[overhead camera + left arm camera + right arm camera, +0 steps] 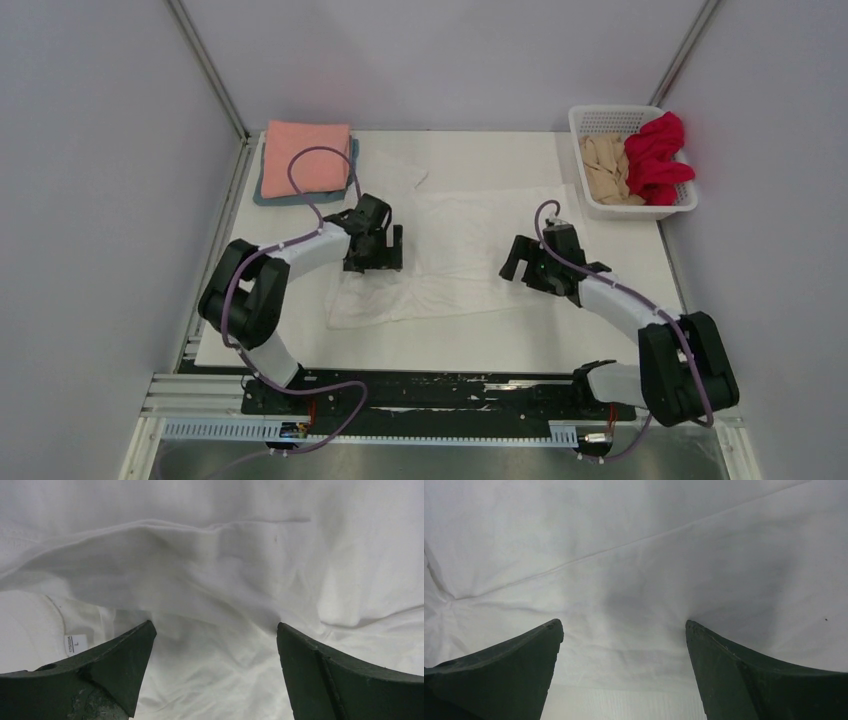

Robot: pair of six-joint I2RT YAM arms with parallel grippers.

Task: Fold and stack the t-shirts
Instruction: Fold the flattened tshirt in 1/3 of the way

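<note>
A white t-shirt (455, 255) lies spread across the middle of the table. My left gripper (375, 262) is open over its left part, near the collar; in the left wrist view the open gripper (215, 630) stands over wrinkled white cloth (215, 570) with a neck label (76, 643) at left. My right gripper (520, 268) is open over the shirt's right part; the right wrist view shows it (624, 627) above the shirt's hem (624, 665). A folded salmon pink tee (307, 156) lies on a folded grey-blue tee (268, 194) at the back left. A red tee (660, 155) and a beige tee (606, 170) lie crumpled in the basket.
A white plastic lattice basket (608, 119) stands at the back right. Grey walls enclose the table on three sides. The black rail with the arm bases (440, 395) runs along the near edge.
</note>
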